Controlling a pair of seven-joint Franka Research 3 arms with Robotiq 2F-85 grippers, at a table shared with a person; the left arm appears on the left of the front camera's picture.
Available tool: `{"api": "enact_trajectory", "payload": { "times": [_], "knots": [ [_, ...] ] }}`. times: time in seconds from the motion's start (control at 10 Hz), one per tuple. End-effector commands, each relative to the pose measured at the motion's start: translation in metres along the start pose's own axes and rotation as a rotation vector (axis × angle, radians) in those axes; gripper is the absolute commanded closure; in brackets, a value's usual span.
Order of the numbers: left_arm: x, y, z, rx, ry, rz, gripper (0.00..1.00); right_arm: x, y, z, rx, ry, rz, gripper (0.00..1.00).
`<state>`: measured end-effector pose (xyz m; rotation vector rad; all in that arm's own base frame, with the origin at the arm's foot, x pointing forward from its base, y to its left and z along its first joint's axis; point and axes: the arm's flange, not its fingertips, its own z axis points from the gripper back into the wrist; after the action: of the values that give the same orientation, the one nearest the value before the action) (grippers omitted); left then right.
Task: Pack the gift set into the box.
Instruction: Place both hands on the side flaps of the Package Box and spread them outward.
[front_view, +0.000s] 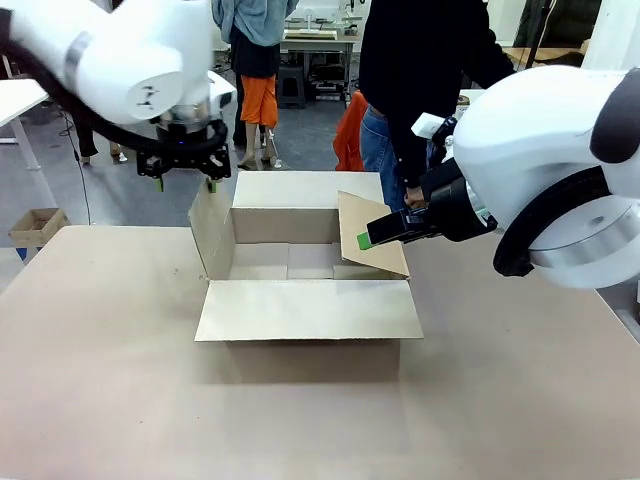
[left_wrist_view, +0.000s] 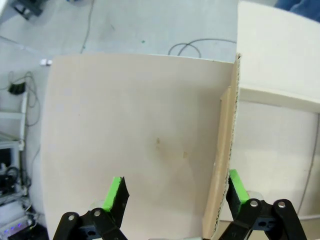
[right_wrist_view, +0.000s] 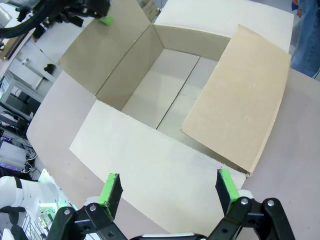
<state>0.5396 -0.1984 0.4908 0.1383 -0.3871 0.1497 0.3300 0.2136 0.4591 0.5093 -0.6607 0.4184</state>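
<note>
We see the box standing open in the middle of the front view, on the table. Its near flap lies flat, folded out toward the bottom of the frame. The far flap is turned outward toward the person, who stands in a dark top and jeans at the top centre. The left flap stands about upright, and the right flap leans in over the opening. Between them we see the bare cardboard floor, with the seams of the bottom flaps showing.

The left gripper hangs just above the top edge of the left flap, at the upper left of the frame. In the left wrist view its jaws are spread wide. The flap's edge runs up between the two fingers, close by the one on the right of that picture. We cannot tell whether that finger touches the cardboard.

The right gripper reaches in from the right of the front view, its green tip lying over the right flap in the picture. In the right wrist view its jaws are also wide apart and hold nothing. They hang over the right end of the near flap, with the leaning right flap ahead of them. We cannot tell whether a finger touches that flap.

A small carton sits on the floor at the left edge of the front view.
</note>
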Motion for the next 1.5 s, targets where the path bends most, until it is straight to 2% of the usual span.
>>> {"api": "enact_trajectory", "payload": {
  "times": [0.0, 0.2, 0.4, 0.5, 0.6, 0.7, 1.0, 1.2, 1.3, 1.4],
  "knots": [
    [-0.005, 0.046, -0.005, -0.151, 0.052, -0.054, 0.0, 0.004, 0.001, 0.005, -0.004, 0.017, -0.019, 0.0],
    [0.001, 0.077, -0.028, -0.32, 0.092, -0.197, 0.0, 0.004, 0.001, 0.005, -0.004, 0.017, -0.019, 0.0],
    [0.006, 0.109, -0.049, -0.481, 0.111, -0.225, 0.0, 0.004, 0.001, 0.005, -0.004, 0.017, -0.019, 0.0],
    [0.01, 0.127, -0.058, -0.515, 0.1, -0.188, 0.0, 0.004, 0.001, 0.005, -0.004, 0.017, -0.019, 0.0],
    [0.01, 0.139, -0.071, -0.546, 0.147, -0.205, 0.0, 0.004, 0.001, 0.005, -0.004, 0.017, -0.019, 0.0],
    [0.008, 0.102, -0.051, -0.461, 0.066, -0.19, 0.0, 0.004, 0.001, 0.005, -0.004, 0.017, -0.019, 0.0],
    [0.008, 0.102, -0.051, -0.461, 0.066, -0.19, 0.0, 0.0, 0.0, 0.0, 0.0, 0.0, 0.0, 0.0],
    [0.008, 0.102, -0.051, -0.461, 0.066, -0.19, 0.0, 0.073, 0.034, -0.033, -0.202, 0.222, 0.015, 0.0],
    [0.008, 0.102, -0.051, -0.461, 0.066, -0.19, 0.0, 0.103, 0.046, -0.047, -0.272, 0.309, 0.003, 0.0],
    [0.008, 0.102, -0.051, -0.461, 0.066, -0.19, 0.0, 0.119, 0.05, -0.057, -0.29, 0.373, -0.04, 0.0]
  ]
}}
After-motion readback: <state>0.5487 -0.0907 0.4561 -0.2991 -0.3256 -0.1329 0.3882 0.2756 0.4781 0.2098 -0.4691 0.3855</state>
